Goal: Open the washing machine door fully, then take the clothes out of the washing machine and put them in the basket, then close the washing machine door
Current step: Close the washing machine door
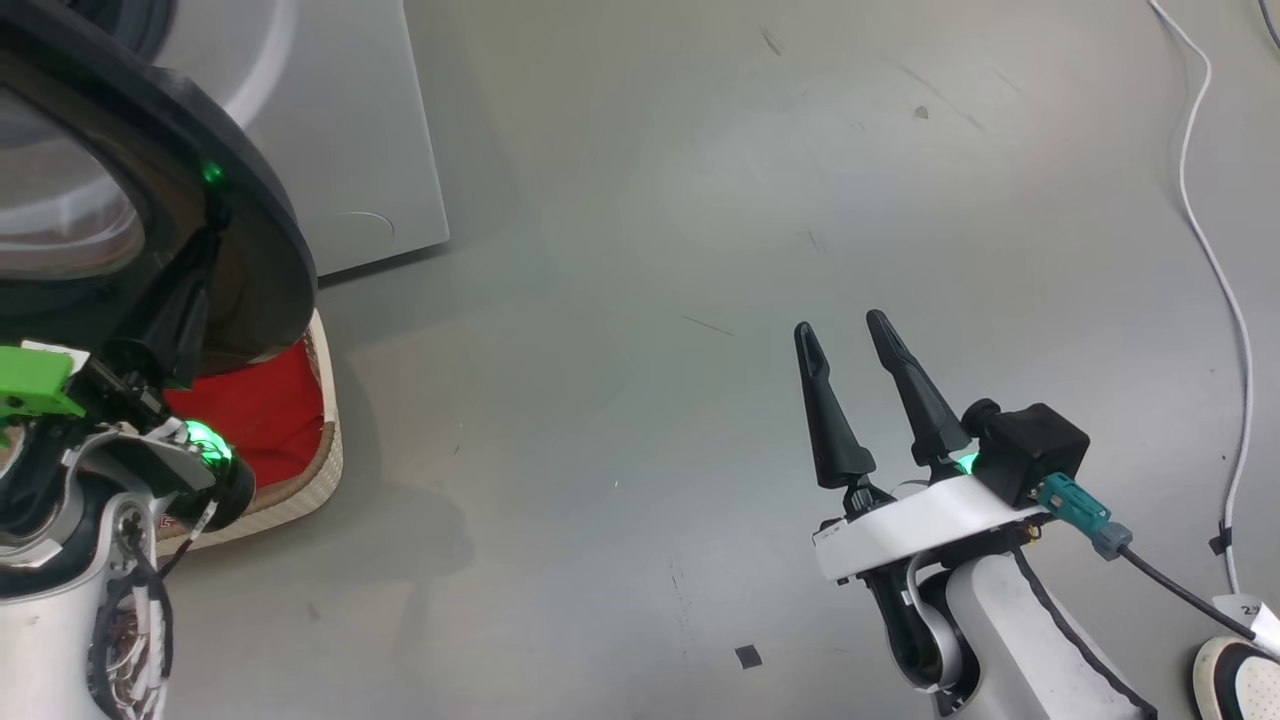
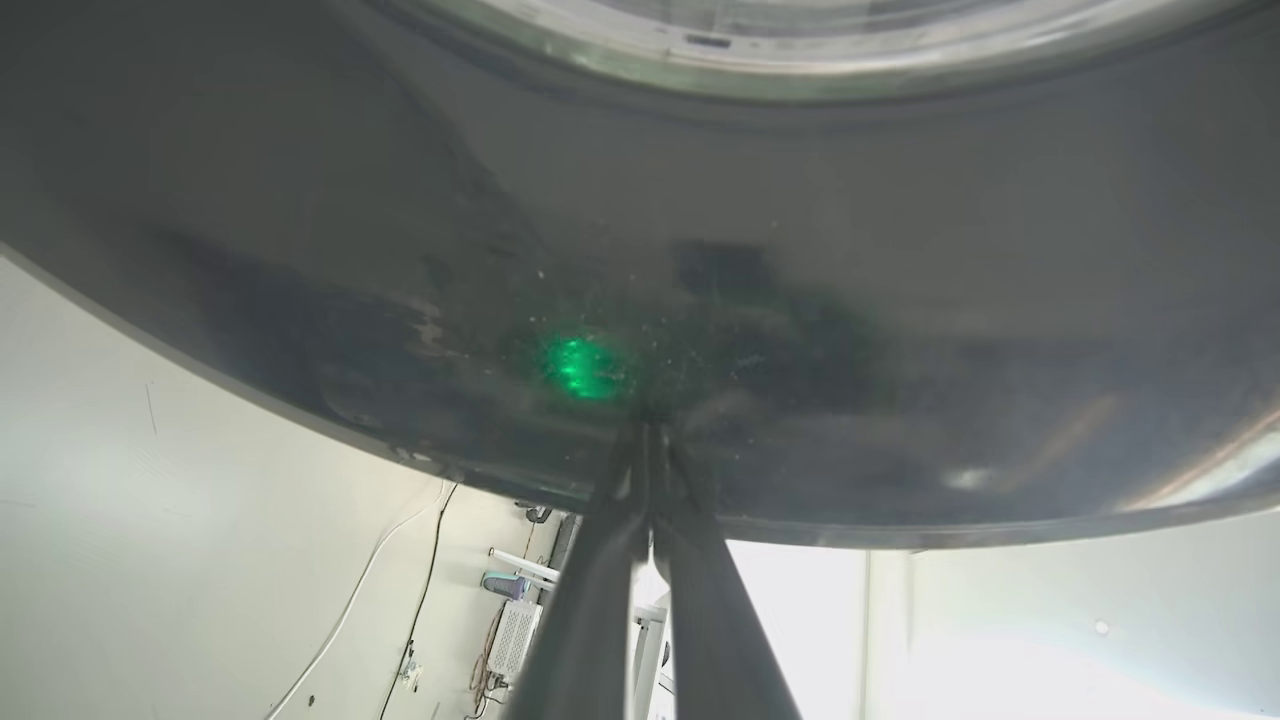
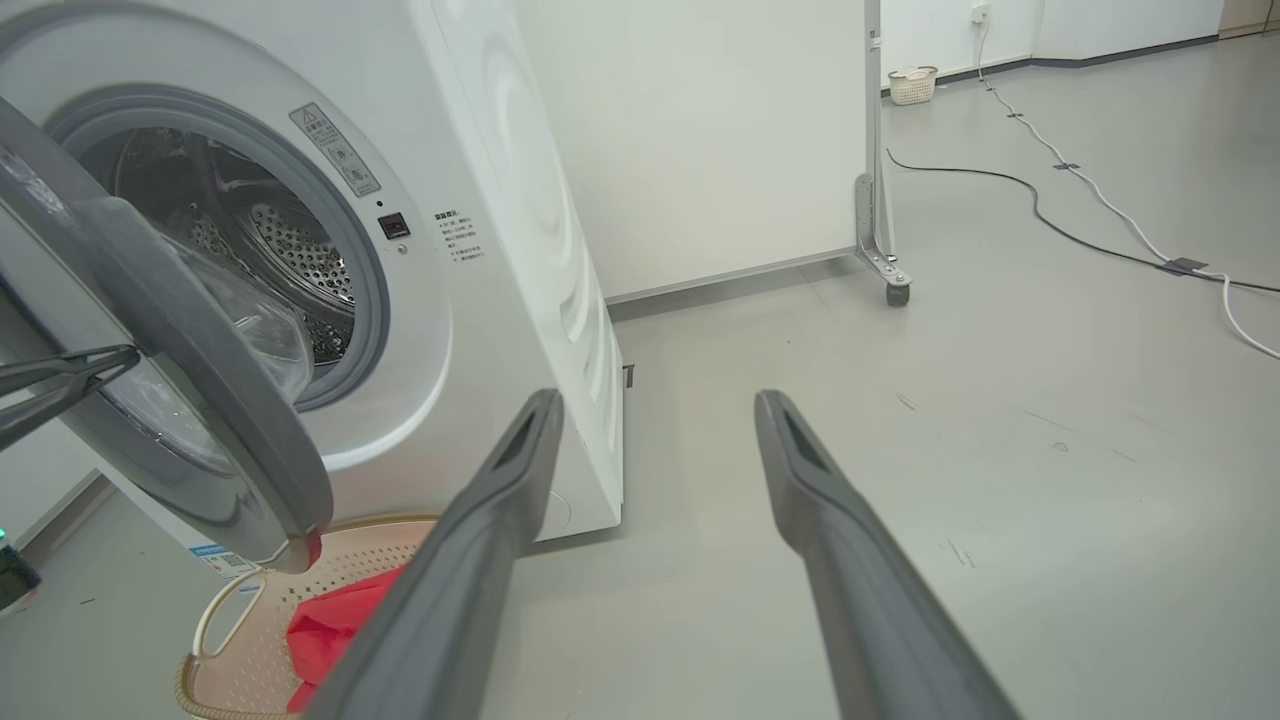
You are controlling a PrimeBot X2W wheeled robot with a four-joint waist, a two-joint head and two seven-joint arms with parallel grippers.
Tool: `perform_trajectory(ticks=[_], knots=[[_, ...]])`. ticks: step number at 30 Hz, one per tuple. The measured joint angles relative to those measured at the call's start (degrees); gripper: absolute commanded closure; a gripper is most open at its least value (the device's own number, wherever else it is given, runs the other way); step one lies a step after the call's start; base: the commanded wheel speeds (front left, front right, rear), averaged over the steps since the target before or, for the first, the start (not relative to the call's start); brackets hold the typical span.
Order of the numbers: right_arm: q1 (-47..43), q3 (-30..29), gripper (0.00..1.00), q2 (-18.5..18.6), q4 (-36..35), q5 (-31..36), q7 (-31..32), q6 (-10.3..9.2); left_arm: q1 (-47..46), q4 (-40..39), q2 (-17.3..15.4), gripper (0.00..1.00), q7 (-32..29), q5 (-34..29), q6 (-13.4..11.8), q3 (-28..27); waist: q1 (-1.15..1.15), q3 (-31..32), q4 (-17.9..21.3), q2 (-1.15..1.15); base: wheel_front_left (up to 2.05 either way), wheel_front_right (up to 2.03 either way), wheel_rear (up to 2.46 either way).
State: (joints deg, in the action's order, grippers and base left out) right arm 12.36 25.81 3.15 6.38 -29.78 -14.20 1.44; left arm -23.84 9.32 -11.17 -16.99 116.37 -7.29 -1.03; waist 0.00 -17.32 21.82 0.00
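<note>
While the left gripper (image 1: 213,228) has its two dark fingers pressed together with nothing between them, its tips touch the glossy black rim of the washing machine door (image 1: 275,260). The left wrist view confirms the contact: the closed fingertips meet the dark rim just beside a green light reflection, below the edge of the glass bowl. The door stands swung out from the washing machine (image 3: 480,300), partly open, with the grey-ringed drum mouth and steel drum exposed behind it (right wrist view).

The right gripper (image 1: 840,325) is empty, jaws spread wide, fingers pointing over bare grey floor (image 1: 650,300), well apart from the machine.

The basket (image 1: 325,450) sits on the floor directly below the lower edge of the door, close against the machine front. The clothes (image 1: 255,410) lie inside the basket as a red heap; the door rim and the left arm cover part of them in the head view. A white cable (image 1: 1195,200) runs along the floor at far right.
</note>
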Motion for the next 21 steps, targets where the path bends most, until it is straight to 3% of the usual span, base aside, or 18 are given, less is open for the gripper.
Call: perform_trajectory(ticks=[6,12,21], knots=[[-0.02,-2.03,0.00,-0.03,0.02,0.81,0.00,-0.08,0.02,0.70,1.32,1.00,-0.18,-0.19,0.01,1.63,0.00,1.17,-1.45,0.00,0.00,0.00,0.00],[-0.05,-4.44,0.00,-0.05,0.00,2.11,0.00,-0.08,2.18,0.63,0.21,1.00,-2.38,-5.16,0.66,7.08,0.00,2.48,-3.78,0.00,0.00,0.00,0.00],[-1.43,-6.48,0.00,0.30,-0.15,3.55,-0.25,-0.04,8.36,-0.13,-2.45,1.00,-3.10,-14.68,5.89,13.14,0.00,4.88,-8.50,0.00,0.00,0.00,0.00]])
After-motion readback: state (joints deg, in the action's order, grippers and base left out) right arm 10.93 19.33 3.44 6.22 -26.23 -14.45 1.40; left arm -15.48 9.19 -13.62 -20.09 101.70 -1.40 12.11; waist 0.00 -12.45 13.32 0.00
